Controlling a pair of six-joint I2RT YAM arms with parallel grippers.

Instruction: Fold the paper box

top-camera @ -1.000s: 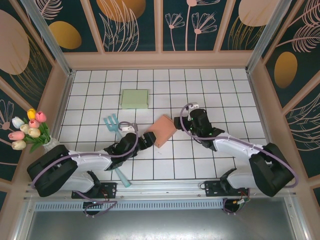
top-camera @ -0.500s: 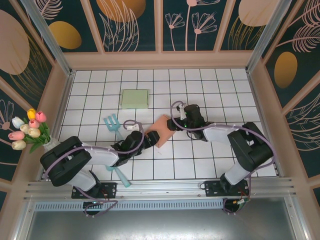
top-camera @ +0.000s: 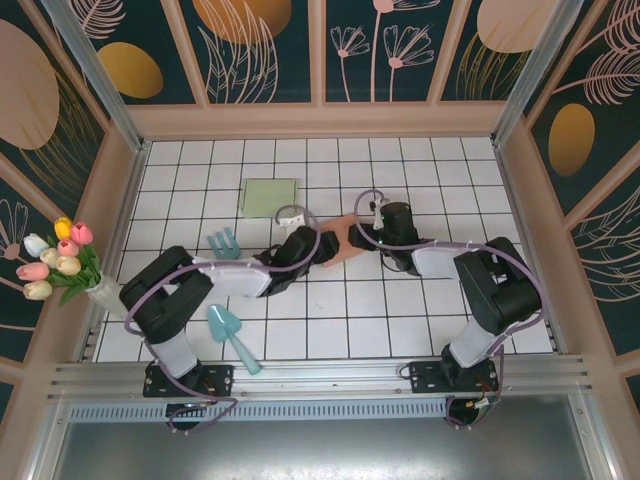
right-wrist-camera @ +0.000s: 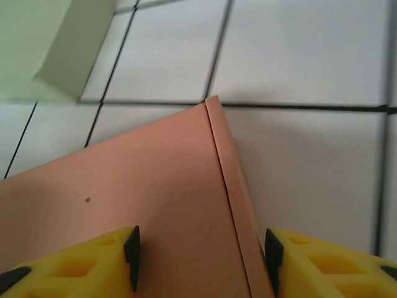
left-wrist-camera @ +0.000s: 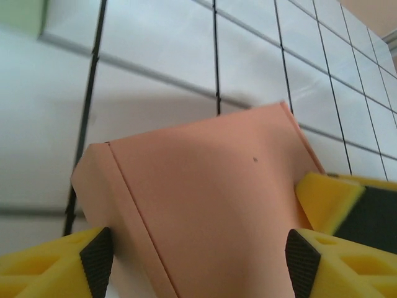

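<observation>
The paper box [top-camera: 343, 245] is a flat salmon-pink card with creased side flaps, lying mid-table between both grippers. My left gripper [top-camera: 320, 246] reaches it from the left and my right gripper [top-camera: 363, 240] from the right. In the left wrist view the box [left-wrist-camera: 205, 186] fills the gap of my left gripper [left-wrist-camera: 200, 264] from pad to pad, bowed slightly. A yellow finger of the right gripper [left-wrist-camera: 329, 194] touches its far edge. In the right wrist view the box [right-wrist-camera: 155, 180] lies between the jaws of my right gripper [right-wrist-camera: 202, 251]; one pad meets the creased flap, while the panel runs on under the other finger.
A pale green folded box [top-camera: 270, 197] lies behind and left of the pink one, and its corner shows in the right wrist view [right-wrist-camera: 56, 49]. A teal toy fork [top-camera: 222, 243] and a teal scoop [top-camera: 230, 330] lie at the left. Tulips [top-camera: 55, 262] stand at the left wall.
The left gripper and the pink box have moved away from the near edge toward the green box. The left arm has stretched out further. Both pairs of jaws have narrowed around the box.
</observation>
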